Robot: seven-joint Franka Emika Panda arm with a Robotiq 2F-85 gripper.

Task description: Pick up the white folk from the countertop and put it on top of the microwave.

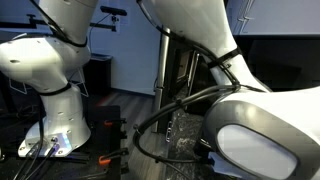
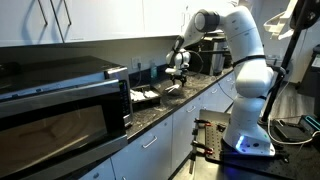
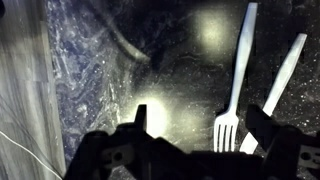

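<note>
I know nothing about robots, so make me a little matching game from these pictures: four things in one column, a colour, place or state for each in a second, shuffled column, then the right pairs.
Things:
1. microwave
2. white fork
3. gripper
4. countertop

Descriptions:
A. lying flat beside another white utensil
B. dark stone with pale speckles
C. big black box with a glossy door
D. open, holding nothing

Pairs: 1-C, 2-A, 3-D, 4-B

Dim wrist view, soft glare spots on the countertop (image 3: pixel 180 70)
</note>
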